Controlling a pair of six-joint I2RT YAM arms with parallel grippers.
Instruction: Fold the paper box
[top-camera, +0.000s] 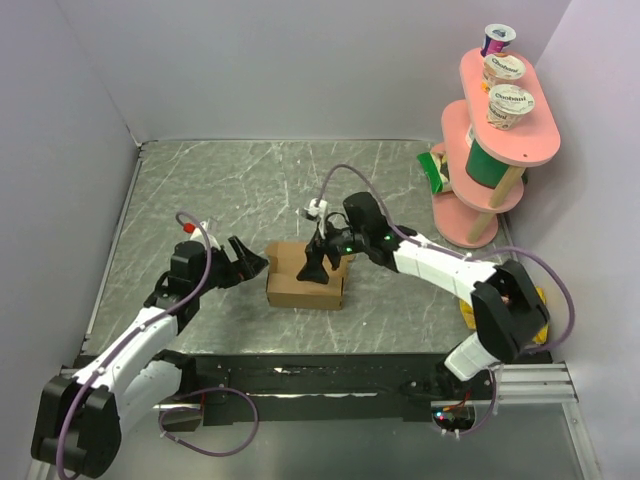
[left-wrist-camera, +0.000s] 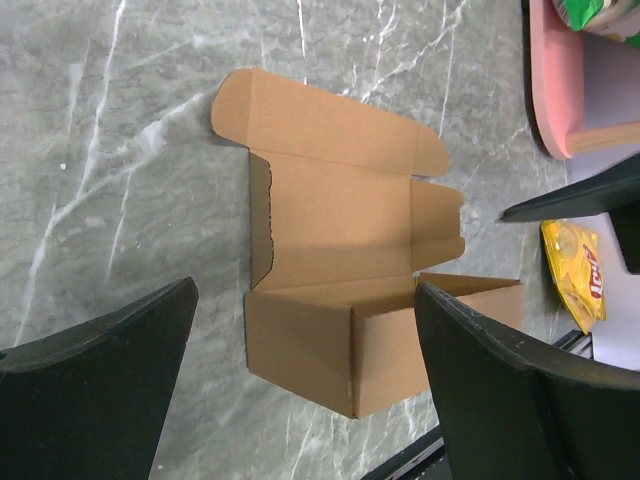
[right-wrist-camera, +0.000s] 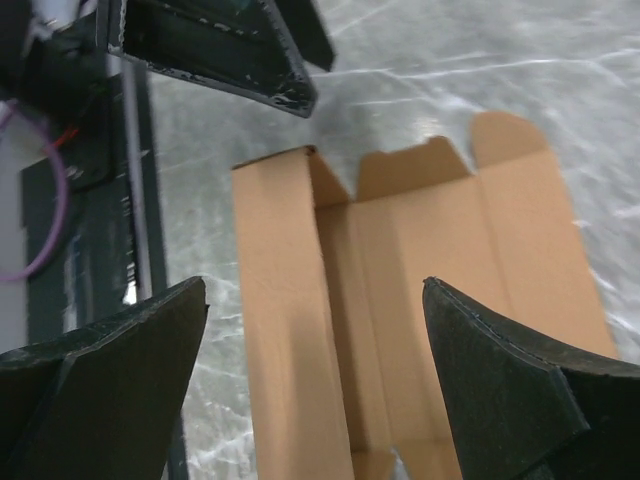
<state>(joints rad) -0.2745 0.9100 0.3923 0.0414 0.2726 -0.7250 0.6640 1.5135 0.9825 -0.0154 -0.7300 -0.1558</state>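
Gaping apart, the right end effector (top-camera: 318, 270) has the paper box (top-camera: 295, 290) directly beneath. The left end effector (top-camera: 250, 262), also apart, faces it.

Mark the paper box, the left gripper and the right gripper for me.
paper box (top-camera: 290, 293), top view, its near wall.
left gripper (top-camera: 252, 262), top view, between its fingertips.
right gripper (top-camera: 314, 272), top view, between its fingertips.
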